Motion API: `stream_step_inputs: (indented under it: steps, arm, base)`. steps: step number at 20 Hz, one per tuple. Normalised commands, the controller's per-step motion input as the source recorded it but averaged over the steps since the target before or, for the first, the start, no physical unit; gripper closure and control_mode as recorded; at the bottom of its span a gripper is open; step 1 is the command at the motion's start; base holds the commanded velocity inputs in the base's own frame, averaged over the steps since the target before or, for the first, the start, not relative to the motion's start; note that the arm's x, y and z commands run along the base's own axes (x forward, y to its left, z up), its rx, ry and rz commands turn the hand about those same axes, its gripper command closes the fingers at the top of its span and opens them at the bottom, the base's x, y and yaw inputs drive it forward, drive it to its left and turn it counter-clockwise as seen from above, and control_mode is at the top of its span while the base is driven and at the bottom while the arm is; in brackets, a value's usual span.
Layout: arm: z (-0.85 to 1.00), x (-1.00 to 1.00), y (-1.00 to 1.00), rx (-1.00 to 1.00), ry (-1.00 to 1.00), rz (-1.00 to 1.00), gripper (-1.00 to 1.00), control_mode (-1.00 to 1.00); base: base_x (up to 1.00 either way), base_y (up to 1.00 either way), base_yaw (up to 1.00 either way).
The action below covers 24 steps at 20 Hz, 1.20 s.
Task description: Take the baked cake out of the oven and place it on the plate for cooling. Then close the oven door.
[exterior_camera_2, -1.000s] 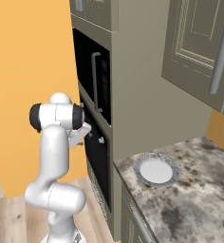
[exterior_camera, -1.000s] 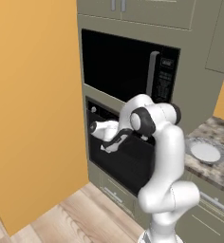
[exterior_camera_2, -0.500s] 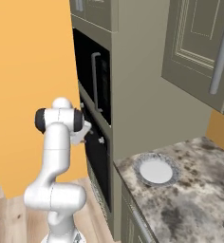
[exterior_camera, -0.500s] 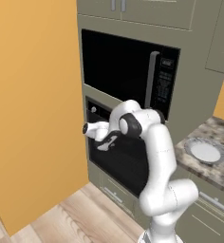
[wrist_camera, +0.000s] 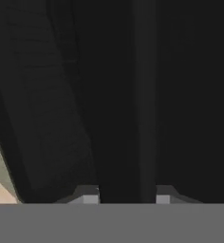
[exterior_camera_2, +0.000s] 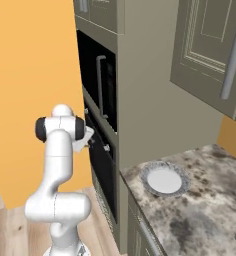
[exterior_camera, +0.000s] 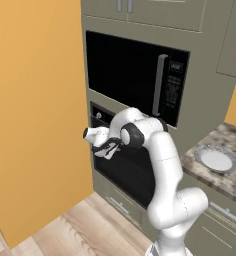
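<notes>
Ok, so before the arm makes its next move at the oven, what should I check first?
1. Wide flat black oven door open: not ok; it looks shut flush with the cabinet front.
2. Claw open: ok; its fingertips stand apart in the hand view.
3. Claw on the door's handle: cannot tell; a dark upright bar runs between the fingertips, but the view is too dark to name it.
4. Round white plate with grey patterned rim free: ok; it lies bare on the speckled stone counter.
5. Small brown cake slice located: cannot tell; the door hides the oven's inside.
</notes>
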Motion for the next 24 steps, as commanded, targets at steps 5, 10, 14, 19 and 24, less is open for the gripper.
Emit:
stream_step_inputs:
  steps: [5,10,14,19,24]
  arm:
    - [-0.87,-0.96,0.66,0.07,0.31,0.19,1.00,-1.00]
    - [-0.95,-1.00,0.92,0.09,0.35,0.30,1.00,-1.00]
    - [-0.99,-1.00,0.82,0.03,0.40,0.30,1.00,-1.00]
    - [-1.00,-1.00,0.80,0.00,0.45,0.29,1.00,-1.00]
    - [-1.00,-1.00,0.91,0.00,0.36,0.28,-1.00,-1.00]
  base:
    - [0.00,0.00,0.00]
    - [0.00,0.00,0.00]
    - [0.00,0.00,0.00]
    - [0.00,0.00,0.00]
    - [0.00,0.00,0.00]
